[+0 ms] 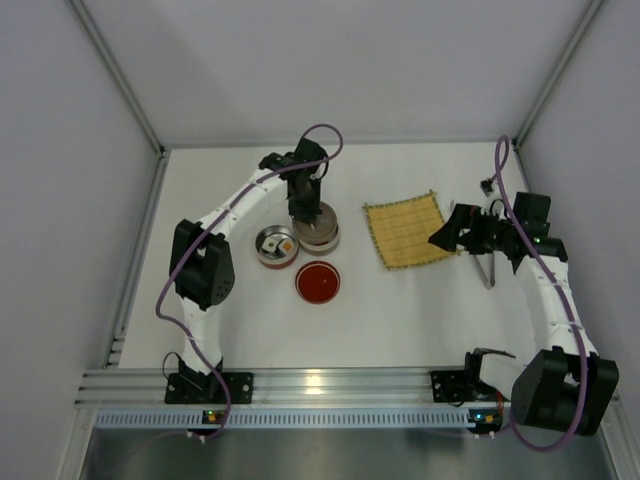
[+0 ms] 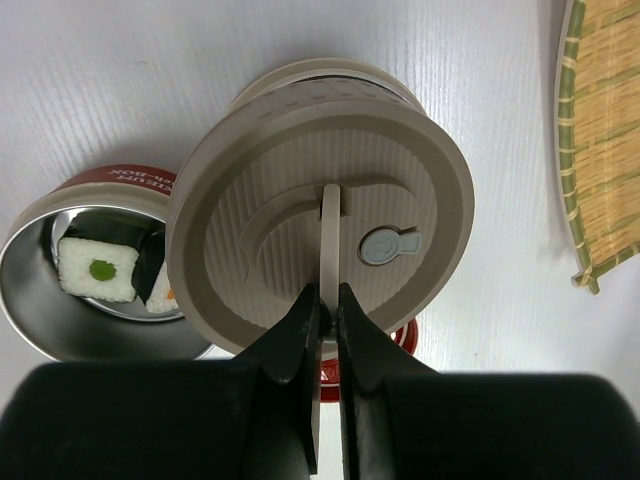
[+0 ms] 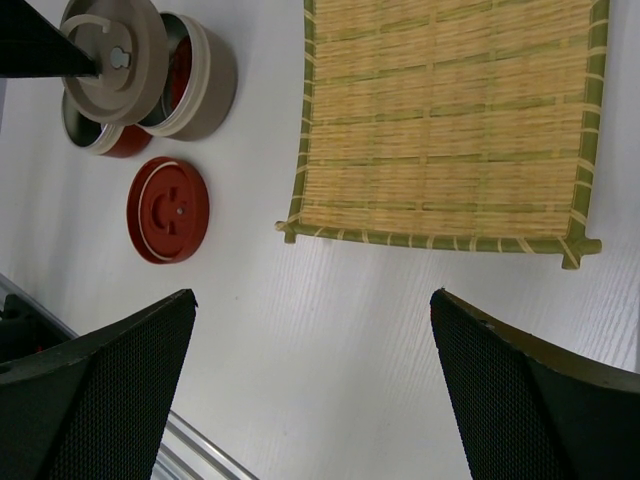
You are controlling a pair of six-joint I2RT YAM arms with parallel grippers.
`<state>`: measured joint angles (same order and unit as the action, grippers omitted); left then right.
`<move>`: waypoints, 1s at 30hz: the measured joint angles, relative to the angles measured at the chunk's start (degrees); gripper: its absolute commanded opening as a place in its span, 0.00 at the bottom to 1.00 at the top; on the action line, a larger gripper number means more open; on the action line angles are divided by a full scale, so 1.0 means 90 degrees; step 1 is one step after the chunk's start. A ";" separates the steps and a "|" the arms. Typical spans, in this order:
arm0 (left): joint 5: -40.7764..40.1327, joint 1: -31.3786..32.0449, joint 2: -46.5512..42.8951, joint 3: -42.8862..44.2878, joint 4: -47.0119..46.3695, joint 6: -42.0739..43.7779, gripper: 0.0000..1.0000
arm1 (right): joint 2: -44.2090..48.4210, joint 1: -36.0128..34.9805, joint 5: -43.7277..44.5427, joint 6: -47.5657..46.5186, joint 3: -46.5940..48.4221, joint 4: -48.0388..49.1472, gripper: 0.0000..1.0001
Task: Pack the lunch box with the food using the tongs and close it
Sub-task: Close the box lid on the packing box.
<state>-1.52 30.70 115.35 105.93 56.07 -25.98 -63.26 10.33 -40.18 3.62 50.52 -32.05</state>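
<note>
Left wrist view: clamps left gripper (image 2: 328, 292) nearly closed on upright tab of beige lid (image 2: 250, 200), held over beige container (image 3: 210, 80), well left of bamboo mat (image 1: 405, 230). Finds sushi pieces (image 2: 97, 268) already in steel tin (image 2: 30, 300), farther left of mat. Top external view shows right gripper (image 3: 312, 300) spread wide and empty at mat's right edge, tongs (image 1: 487, 270) lying just beyond. Judged a closing step; next calls for lowering lid level and centred onto container, then letting go.

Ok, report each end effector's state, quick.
Left end effector: closed on the beige lid.
Right end effector: open, holding nothing.
</note>
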 measured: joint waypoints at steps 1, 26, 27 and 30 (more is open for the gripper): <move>0.0024 0.0002 0.0000 -0.0019 -0.0027 -0.0070 0.00 | 0.0000 0.0000 0.0000 0.0000 -0.0005 0.0000 0.99; 0.0495 -0.0005 0.0002 -0.0707 -0.0806 -0.0899 0.00 | 0.0029 0.0012 0.0010 0.0000 -0.0044 0.0010 0.99; 0.0498 -0.0017 0.0002 -0.0712 -0.0814 -0.0916 0.00 | 0.0029 0.0012 0.0017 0.0000 -0.0044 0.0010 0.99; 0.0520 -0.0046 0.0002 -0.0801 -0.0920 -0.0950 0.00 | 0.0029 0.0012 0.0039 0.0000 -0.0044 0.0010 0.99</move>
<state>3.16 30.28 115.37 98.72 47.79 -34.52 -63.00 10.44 -39.83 3.62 50.13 -31.97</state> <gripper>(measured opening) 0.101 0.993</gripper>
